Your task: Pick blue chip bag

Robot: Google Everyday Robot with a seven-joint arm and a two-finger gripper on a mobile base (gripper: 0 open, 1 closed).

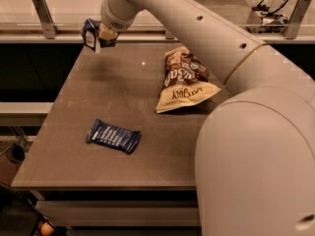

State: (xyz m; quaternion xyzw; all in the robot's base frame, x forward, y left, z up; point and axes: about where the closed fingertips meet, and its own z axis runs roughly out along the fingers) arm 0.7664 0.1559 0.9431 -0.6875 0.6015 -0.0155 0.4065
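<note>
Since the hand (105, 33) is pinching the blue chip bag (90, 35), which juts sideways from it above the counter's (74, 171) far corner, lifting looks easy.

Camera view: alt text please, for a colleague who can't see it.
The gripper holds the blue chip bag in the air above the far left corner of the table. A flat blue packet lies nearer the front, and a tan-and-brown bag lies to the right.
</note>
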